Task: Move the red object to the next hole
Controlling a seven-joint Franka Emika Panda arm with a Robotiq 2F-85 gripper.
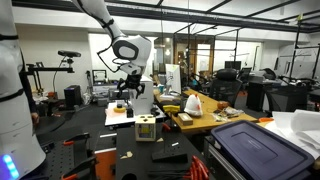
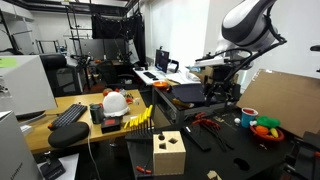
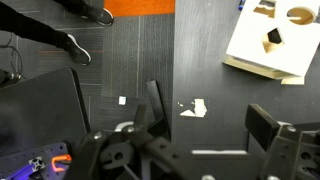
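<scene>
My gripper (image 3: 208, 122) hung over the dark table (image 3: 215, 60), jaws wide apart, holding nothing. The wooden block (image 3: 268, 42) sat off to one side.

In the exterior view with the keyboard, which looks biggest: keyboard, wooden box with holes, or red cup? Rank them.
Largest: the wooden box with holes, though it sits nearest the camera, which flatters it.
Next: the keyboard.
Smallest: the red cup, clearly.
</scene>
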